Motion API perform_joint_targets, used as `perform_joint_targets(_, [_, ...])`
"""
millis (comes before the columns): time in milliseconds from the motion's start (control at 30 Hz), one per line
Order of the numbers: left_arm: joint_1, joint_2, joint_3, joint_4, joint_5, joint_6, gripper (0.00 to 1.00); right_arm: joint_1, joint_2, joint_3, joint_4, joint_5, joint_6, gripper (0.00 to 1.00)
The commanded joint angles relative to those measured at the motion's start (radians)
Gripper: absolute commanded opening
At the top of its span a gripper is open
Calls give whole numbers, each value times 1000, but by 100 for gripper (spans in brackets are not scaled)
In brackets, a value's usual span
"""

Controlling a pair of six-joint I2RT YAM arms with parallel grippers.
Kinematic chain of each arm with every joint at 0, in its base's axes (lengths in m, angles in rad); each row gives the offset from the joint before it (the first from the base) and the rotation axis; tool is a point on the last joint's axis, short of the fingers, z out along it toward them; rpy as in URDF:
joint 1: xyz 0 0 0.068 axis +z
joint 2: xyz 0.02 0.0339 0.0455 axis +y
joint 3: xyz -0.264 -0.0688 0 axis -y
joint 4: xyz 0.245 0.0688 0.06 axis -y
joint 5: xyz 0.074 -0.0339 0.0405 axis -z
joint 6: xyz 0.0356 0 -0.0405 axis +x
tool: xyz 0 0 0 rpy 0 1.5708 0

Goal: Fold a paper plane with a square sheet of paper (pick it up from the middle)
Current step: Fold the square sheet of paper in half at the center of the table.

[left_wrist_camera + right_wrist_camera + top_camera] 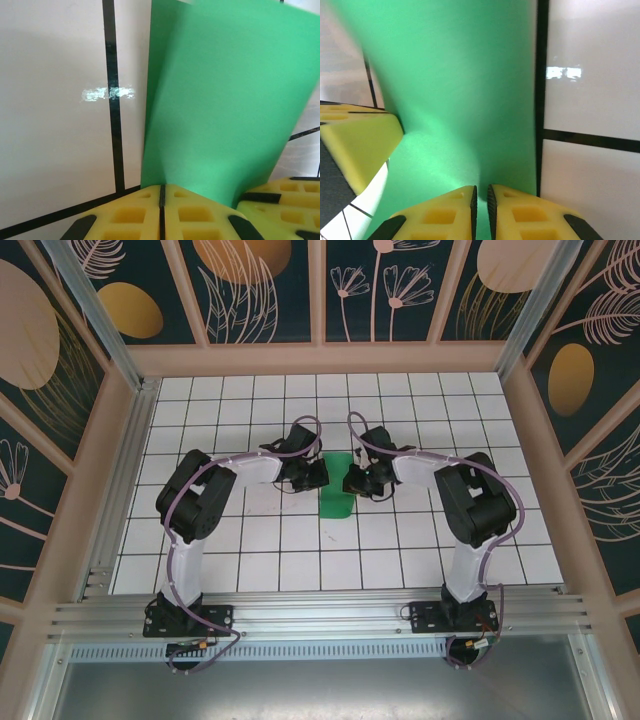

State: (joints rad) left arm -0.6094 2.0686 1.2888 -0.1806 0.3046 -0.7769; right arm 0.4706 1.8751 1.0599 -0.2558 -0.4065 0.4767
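Observation:
The square sheet of paper (335, 502) is green and stands bent upward over the middle tiles, between both grippers. My left gripper (320, 476) comes in from the left. Its yellow fingertips (145, 200) are pressed together on the sheet's edge, and the paper (220, 110) curves up and away from them. My right gripper (350, 483) comes in from the right. In the right wrist view its jaws stand a thin slit apart with the green paper (455, 90) running into the slit. Each wrist view shows the other gripper's yellow fingers (285, 200) (355, 145) close beside the paper.
White tiled floor (250, 540) with dark grout lines lies all around the sheet. Wooden walls (320, 360) and aluminium posts (90, 300) ring the floor. Both arm bases (185, 615) sit on the rail at the near edge.

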Motion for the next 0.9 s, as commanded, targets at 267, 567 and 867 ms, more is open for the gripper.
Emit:
perform_joint_targets(267, [7,102,-42,-142,-154,29,10,-30,-44,-49,47,-71,-15,18])
perform_joint_targets(567, [8,102,-42,-137,-153,22,10,14,-31,-104,35,-126,-13,18])
perform_joint_targets(867, [7,99,-46,-134,-158,20,10,7,-79,-116,18,-108,-31,18])
